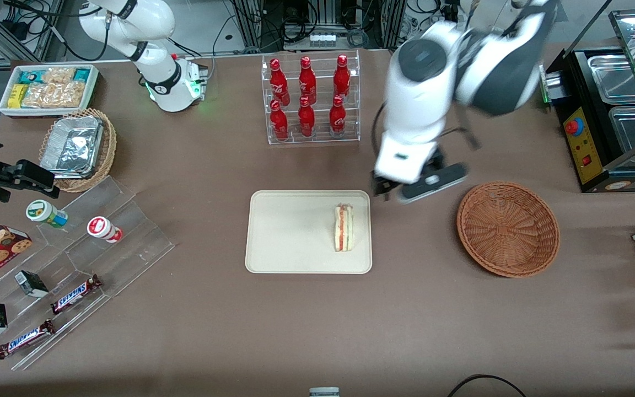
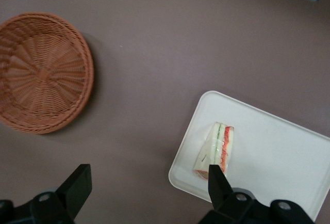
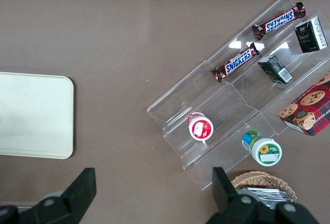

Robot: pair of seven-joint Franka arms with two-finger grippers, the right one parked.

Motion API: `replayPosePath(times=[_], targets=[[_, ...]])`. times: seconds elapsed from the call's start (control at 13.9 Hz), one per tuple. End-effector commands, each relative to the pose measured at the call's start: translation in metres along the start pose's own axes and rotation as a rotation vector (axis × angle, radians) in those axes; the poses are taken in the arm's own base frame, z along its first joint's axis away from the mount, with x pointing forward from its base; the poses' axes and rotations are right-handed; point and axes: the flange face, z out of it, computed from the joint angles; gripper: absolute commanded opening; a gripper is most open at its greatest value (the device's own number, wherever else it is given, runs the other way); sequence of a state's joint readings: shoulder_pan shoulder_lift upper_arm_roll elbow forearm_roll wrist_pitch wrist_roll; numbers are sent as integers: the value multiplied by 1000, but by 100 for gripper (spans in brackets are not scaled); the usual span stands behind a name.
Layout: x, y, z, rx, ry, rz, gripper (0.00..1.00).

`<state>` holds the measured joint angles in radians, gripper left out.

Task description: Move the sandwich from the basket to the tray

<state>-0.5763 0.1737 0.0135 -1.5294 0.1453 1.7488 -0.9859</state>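
Observation:
The sandwich (image 1: 343, 227) (image 2: 216, 149), a white wedge with red and green layers, lies on the cream tray (image 1: 290, 231) (image 2: 278, 157), near the tray's edge toward the working arm's end. The reddish-brown wicker basket (image 1: 508, 229) (image 2: 41, 72) stands on the table beside the tray and holds nothing. My left gripper (image 1: 392, 193) (image 2: 149, 185) hangs open above the table between tray and basket, just off the tray's corner farther from the front camera. Nothing is between its fingers.
A clear rack of red cola bottles (image 1: 309, 99) stands farther from the front camera than the tray. A black machine with steel pans (image 1: 607, 110) sits toward the working arm's end. Acrylic steps with snacks (image 1: 64, 264), a foil-tray basket (image 1: 77, 149) and a white snack bin (image 1: 47, 88) lie toward the parked arm's end.

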Motion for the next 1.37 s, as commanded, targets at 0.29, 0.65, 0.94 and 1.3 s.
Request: replayPosePath(times=[0.29, 0.65, 0.94, 1.3], targets=[[54, -154, -76, -9, -90, 100, 100], [98, -270, -85, -41, -152, 210, 100], [118, -317, -60, -59, -182, 244, 100], [110, -325, -34, -63, -178, 243, 100]])
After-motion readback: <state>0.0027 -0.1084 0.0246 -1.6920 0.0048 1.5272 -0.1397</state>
